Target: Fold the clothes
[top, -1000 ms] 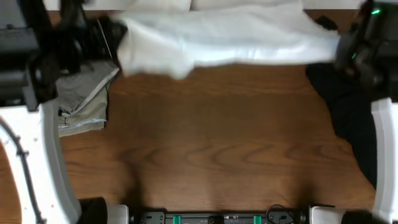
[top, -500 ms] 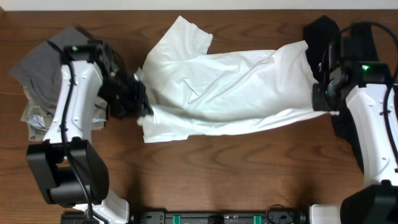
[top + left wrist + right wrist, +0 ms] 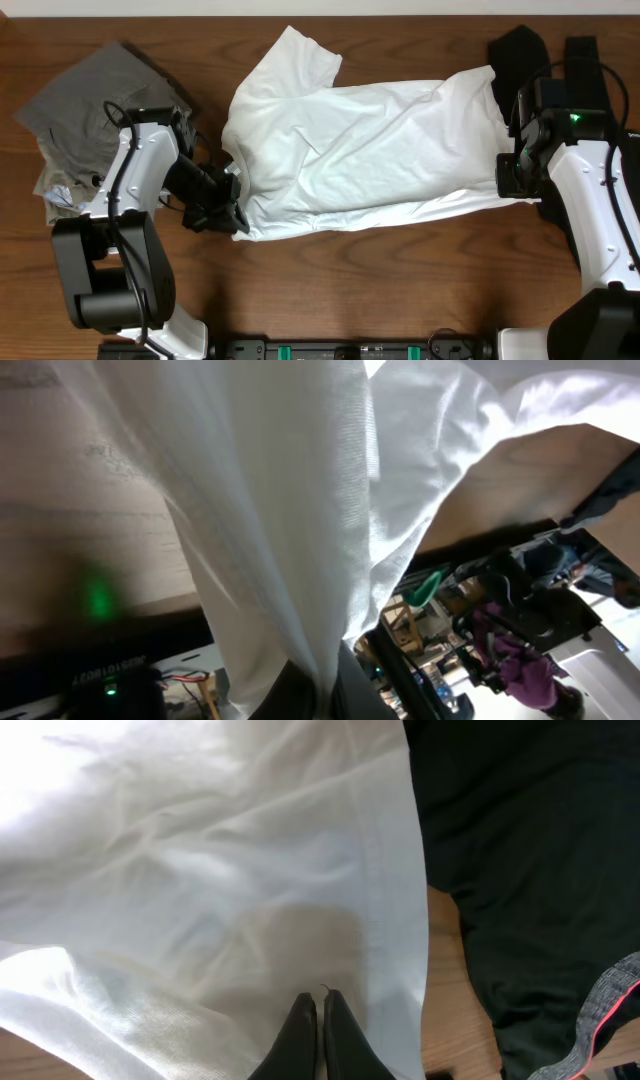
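Note:
The white T-shirt (image 3: 360, 150) lies stretched across the middle of the table, one sleeve pointing to the back. My left gripper (image 3: 228, 208) is shut on its left front edge. In the left wrist view the cloth (image 3: 270, 510) hangs from the shut fingers (image 3: 322, 695). My right gripper (image 3: 508, 180) is shut on the shirt's right edge. In the right wrist view the fingers (image 3: 320, 1005) pinch the white cloth (image 3: 200, 870) near its hem. No print shows.
Grey trousers (image 3: 90, 90) and a khaki garment (image 3: 55, 185) lie bunched at the left behind my left arm. A black garment (image 3: 520, 45) lies at the right, under my right arm, also in the right wrist view (image 3: 530, 870). Bare wood table (image 3: 400, 280) is in front.
The shirt, held up and stretched a second ago, now lies on the table. My left gripper has moved toward the front with its edge. My right gripper has moved down and toward the front.

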Robot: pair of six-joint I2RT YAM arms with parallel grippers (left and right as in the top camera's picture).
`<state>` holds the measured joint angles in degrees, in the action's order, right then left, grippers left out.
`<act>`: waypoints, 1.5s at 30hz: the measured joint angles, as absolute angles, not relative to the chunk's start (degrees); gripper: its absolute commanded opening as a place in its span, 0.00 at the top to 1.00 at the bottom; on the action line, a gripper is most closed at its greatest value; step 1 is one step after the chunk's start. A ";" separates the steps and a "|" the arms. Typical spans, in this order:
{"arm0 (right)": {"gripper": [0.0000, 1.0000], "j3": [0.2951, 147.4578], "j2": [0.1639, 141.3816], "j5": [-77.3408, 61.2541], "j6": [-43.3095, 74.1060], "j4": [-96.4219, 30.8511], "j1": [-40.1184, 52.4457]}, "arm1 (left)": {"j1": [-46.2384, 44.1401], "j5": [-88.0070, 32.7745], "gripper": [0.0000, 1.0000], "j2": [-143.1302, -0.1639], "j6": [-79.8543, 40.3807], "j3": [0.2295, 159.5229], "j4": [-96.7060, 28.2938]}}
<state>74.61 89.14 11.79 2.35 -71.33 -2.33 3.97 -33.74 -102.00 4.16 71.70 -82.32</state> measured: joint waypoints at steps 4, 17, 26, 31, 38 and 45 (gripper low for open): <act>0.99 74.61 89.14 11.79 2.48 -72.01 -2.33 | 3.97 -33.28 0.94 -99.59 4.32 71.70 -82.15; 0.99 74.46 86.15 11.84 6.70 -72.64 -2.33 | 3.90 -29.71 0.94 -79.20 -2.42 71.70 -74.78; 0.99 74.39 84.68 11.75 7.25 -66.74 -3.57 | 3.90 -19.81 0.94 -78.22 -11.92 71.70 -62.83; 0.99 74.22 85.89 11.73 7.20 -65.93 -6.37 | 3.90 -17.85 0.94 -82.78 -14.02 71.70 -60.42; 0.99 73.95 88.40 9.54 6.79 -63.11 -6.74 | 3.84 -17.43 0.94 -91.07 -15.05 71.70 -57.08; 0.99 73.32 90.48 8.27 6.37 -59.16 -6.74 | 3.84 -17.30 0.94 -93.58 -15.20 71.70 -52.14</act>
<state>73.32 90.48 8.27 6.37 -59.16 -6.74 3.84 -17.30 -93.58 -15.20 71.70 -52.14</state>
